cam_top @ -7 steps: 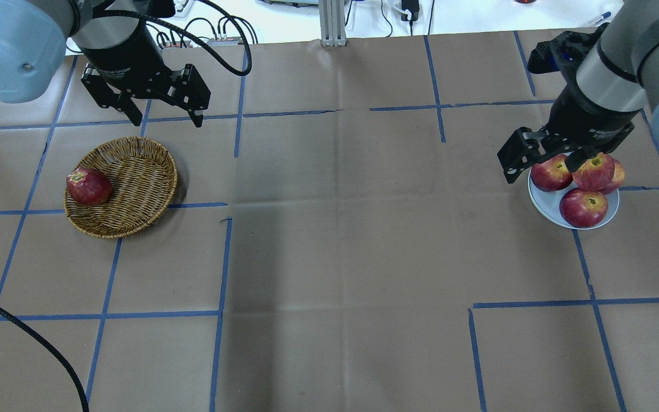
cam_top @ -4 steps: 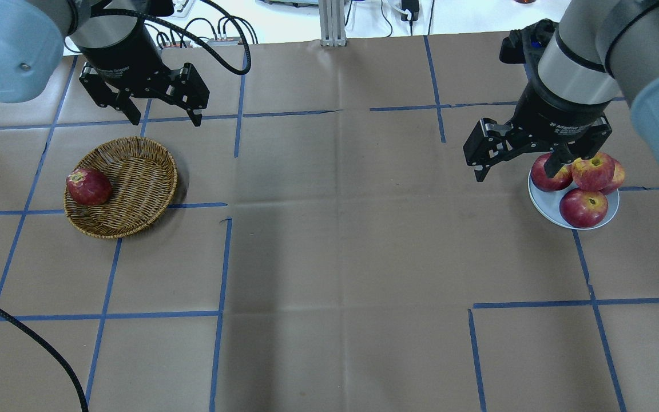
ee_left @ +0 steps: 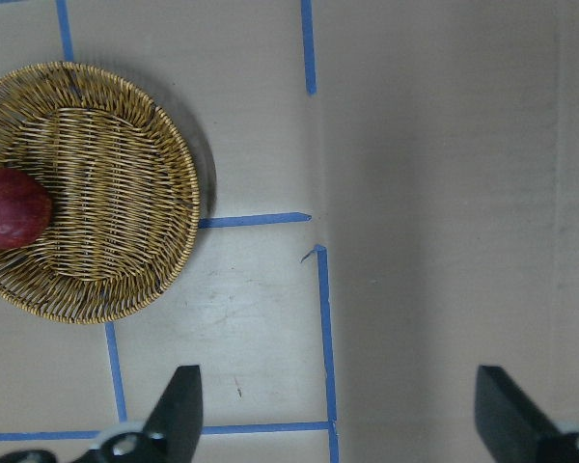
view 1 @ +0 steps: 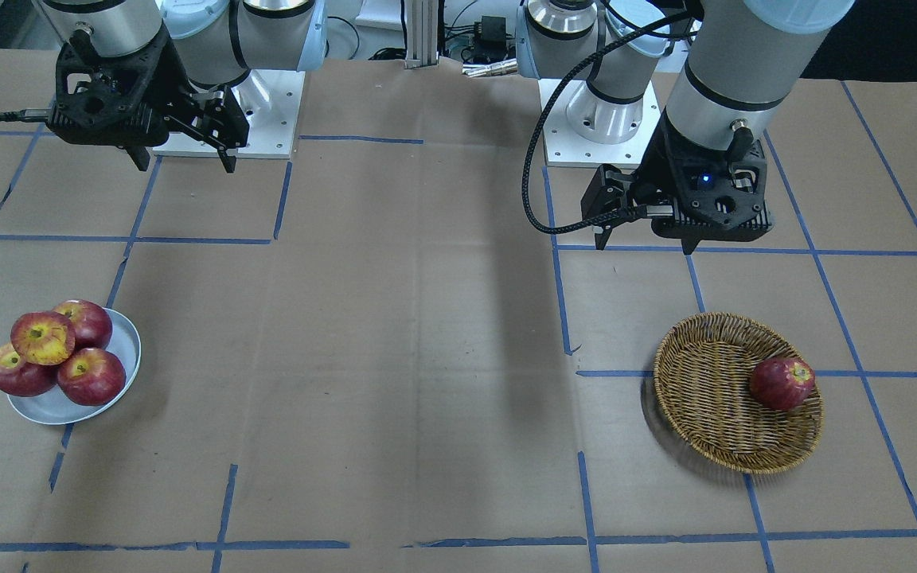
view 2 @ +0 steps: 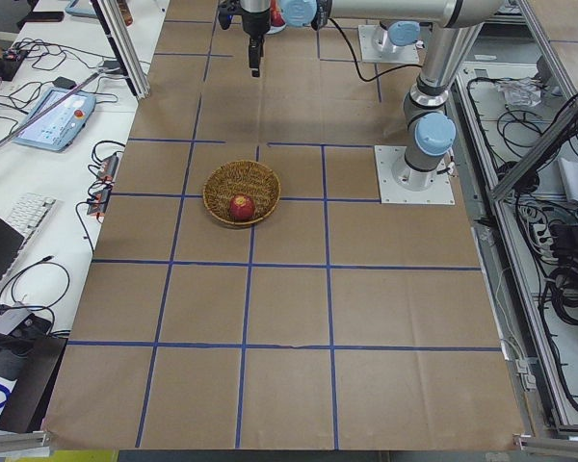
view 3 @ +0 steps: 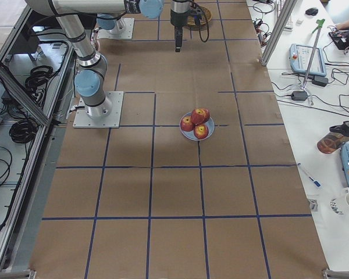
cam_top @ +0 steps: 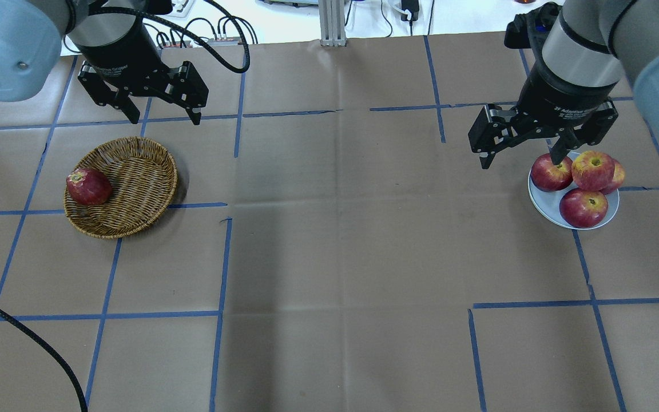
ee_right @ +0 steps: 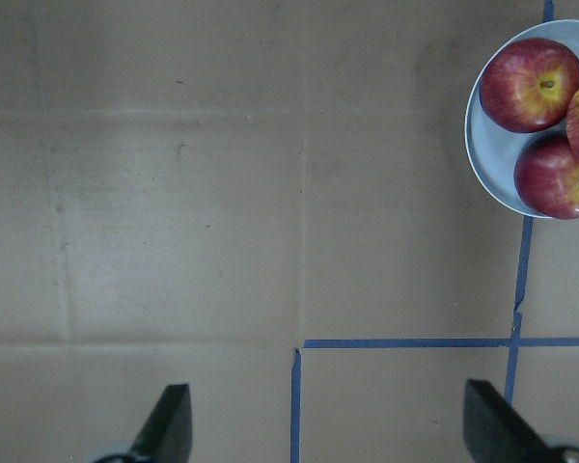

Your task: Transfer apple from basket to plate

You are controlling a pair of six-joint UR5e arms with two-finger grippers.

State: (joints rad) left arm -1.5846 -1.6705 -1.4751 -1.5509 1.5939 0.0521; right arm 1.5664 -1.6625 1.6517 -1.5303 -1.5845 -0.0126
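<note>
The yellow-streaked apple (cam_top: 592,170) rests on top of three darker apples on the grey-blue plate (cam_top: 541,212) at the right; it also shows in the front view (view 1: 43,337). My right gripper (cam_top: 519,163) is open and empty, raised just left of the plate (ee_right: 482,145). The wicker basket (cam_top: 135,177) at the left holds one dark red apple (cam_top: 88,186). My left gripper (cam_top: 166,122) is open and empty, raised beyond the basket (ee_left: 106,193).
Brown paper with blue tape lines (cam_top: 221,263) covers the table. A black cable (cam_top: 32,337) crosses the near left corner. The arm bases (view 1: 228,103) stand at the robot's edge of the table.
My right gripper has drawn back from over the plate's apples, up and to the left, open and empty. The apples have stayed put. My left gripper has barely moved.
</note>
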